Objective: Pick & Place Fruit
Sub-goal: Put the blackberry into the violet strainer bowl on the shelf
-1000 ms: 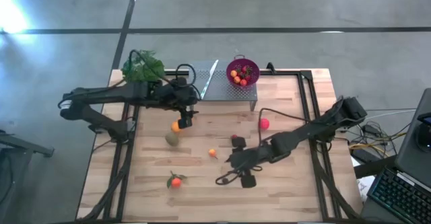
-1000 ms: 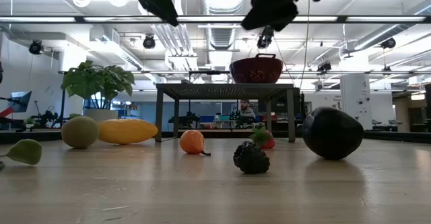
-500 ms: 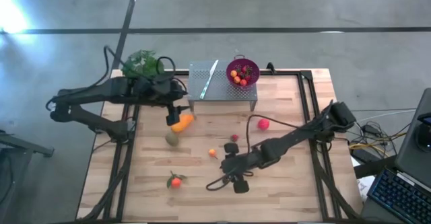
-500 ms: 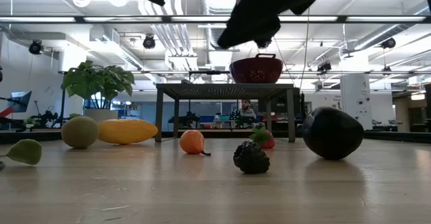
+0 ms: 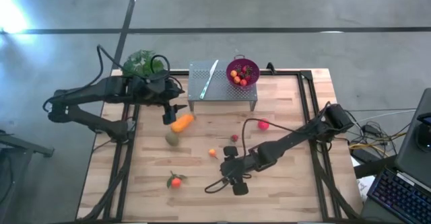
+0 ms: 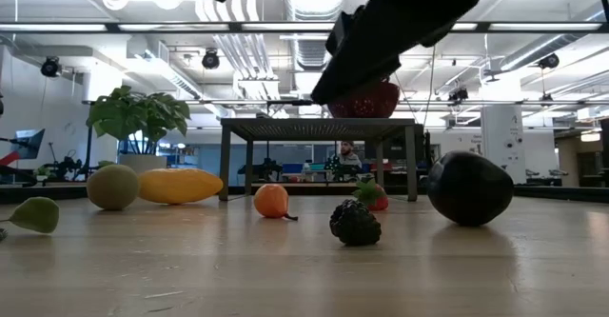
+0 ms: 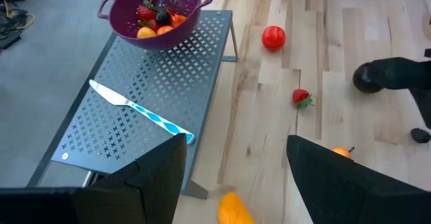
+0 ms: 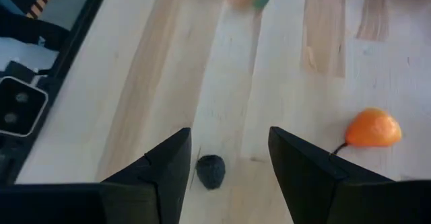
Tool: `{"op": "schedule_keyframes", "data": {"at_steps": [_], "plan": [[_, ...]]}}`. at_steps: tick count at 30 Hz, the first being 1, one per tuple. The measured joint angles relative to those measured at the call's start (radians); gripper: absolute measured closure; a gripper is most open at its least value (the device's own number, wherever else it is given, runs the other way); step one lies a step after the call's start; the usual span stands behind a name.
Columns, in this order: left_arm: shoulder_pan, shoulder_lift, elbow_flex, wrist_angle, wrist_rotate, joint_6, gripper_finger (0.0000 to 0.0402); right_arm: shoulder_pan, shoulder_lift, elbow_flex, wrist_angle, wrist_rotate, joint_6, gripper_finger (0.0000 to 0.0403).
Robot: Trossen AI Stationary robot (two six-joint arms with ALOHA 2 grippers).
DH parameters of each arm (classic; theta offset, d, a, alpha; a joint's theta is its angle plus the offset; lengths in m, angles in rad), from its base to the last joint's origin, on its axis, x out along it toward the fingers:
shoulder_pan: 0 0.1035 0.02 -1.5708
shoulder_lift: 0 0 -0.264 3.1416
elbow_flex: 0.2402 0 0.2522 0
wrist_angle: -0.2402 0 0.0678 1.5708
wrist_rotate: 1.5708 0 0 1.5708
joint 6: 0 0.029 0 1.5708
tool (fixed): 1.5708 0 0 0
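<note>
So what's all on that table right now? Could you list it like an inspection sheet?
Surface: wooden table, with a perforated metal rack at its back edge.
Job's things: elongated orange fruit, olive-green fruit, red ball, strawberry, small orange pieces and a black berry loose on the wood; more fruit in the purple colander on the rack.
Clutter: knife on the rack; leafy plant at the corner.
End effectors: left end effector open above the orange fruit; right end effector open over the black berry, holding nothing.
Cables: one loops beside the right arm.
Surroundings: keyboard to the right.
</note>
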Motion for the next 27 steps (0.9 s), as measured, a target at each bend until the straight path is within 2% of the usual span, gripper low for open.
{"op": "schedule_keyframes", "data": {"at_steps": [15, 27], "plan": [[0.0, 0.001, 0.0, 0.003, -0.003, 0.0, 0.014, 0.023, 0.111, -0.034, 0.033, -0.018, -0.02, 0.0236], [0.0, 0.001, 0.0, 0.003, -0.003, -0.001, 0.014, 0.023, 0.18, -0.028, 0.079, -0.024, -0.011, 0.0222]]}}
